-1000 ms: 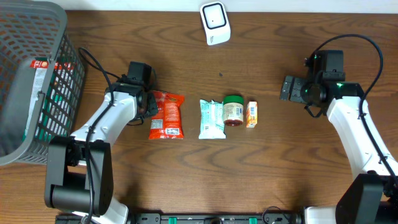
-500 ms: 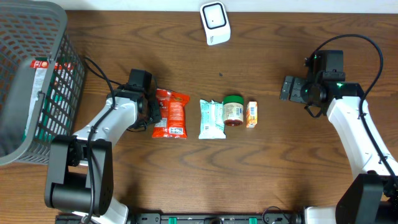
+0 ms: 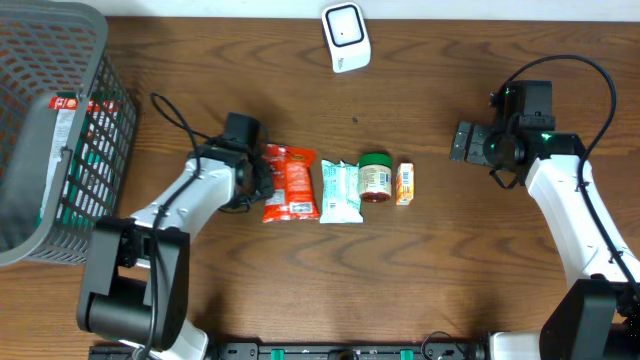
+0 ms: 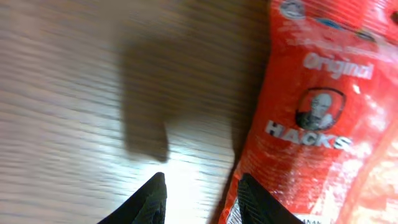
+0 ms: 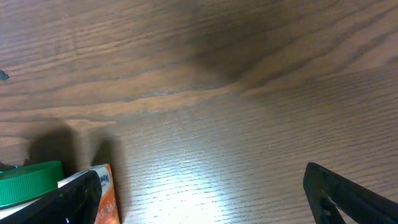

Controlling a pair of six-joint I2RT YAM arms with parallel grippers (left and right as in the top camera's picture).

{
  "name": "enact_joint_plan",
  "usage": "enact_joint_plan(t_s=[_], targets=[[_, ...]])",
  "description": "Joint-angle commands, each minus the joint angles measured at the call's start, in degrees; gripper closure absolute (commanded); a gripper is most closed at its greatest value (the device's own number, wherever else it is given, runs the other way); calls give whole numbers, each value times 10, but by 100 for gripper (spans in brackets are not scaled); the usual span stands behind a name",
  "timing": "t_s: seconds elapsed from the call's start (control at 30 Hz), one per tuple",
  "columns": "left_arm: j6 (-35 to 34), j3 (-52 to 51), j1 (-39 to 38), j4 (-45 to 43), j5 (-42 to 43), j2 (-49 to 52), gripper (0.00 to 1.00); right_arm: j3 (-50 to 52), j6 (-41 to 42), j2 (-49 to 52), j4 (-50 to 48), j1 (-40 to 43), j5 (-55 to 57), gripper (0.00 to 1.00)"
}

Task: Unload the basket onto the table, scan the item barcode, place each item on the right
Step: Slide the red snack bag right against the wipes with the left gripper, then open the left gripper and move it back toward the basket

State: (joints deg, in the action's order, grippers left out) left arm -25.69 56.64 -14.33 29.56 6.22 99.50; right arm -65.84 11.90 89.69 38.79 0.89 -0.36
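Two left gripper (image 4: 199,202) fingertips (image 4: 152,199) stand narrowly apart, bare table (image 4: 62,93) between them, so why against the red packet (image 4: 311,124)?
Nudging it, I judge, beside the teal pouch (image 3: 340,192); right gripper (image 5: 205,196) gapes empty, scanner (image 3: 346,37) at the far edge

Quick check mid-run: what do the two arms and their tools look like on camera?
The left arm and right arm have white links and black joints, with thin black cables looping off each wrist. A green light glows on the right wrist. The left tool and right tool are black, with tapered fingers.
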Motion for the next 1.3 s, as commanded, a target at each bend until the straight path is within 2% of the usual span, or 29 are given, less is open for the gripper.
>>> enact_joint_plan(t_s=[0.0, 0.2, 0.37, 0.43, 0.57, 0.7, 0.83, 0.97, 1.17, 1.27], targets=[[-25, -4, -32, -14, 7, 1, 61, -7, -4, -9, 0, 2, 5, 1], [12, -4, -44, -42, 6, 1, 61, -7, -4, -9, 0, 2, 5, 1], [52, 24, -43, -15, -12, -3, 60, -7, -4, -9, 0, 2, 5, 1], [58, 54, -42, 20, -35, -10, 60, -7, -4, -9, 0, 2, 5, 1], [101, 140, -40, 109, -43, -28, 52, -7, -4, -9, 0, 2, 5, 1], [109, 301, -14, 241, -60, -37, 46, -7, -4, -9, 0, 2, 5, 1], [109, 473, 49, 328, -113, -37, 43, -7, -4, -9, 0, 2, 5, 1], [122, 575, 150, 325, -116, -37, 31, -7, -4, -9, 0, 2, 5, 1], [127, 604, 329, 295, -91, -33, 16, -7, -4, -9, 0, 2, 5, 1], [100, 603, 400, 291, -51, -17, 15, -7, -4, -9, 0, 2, 5, 1]])
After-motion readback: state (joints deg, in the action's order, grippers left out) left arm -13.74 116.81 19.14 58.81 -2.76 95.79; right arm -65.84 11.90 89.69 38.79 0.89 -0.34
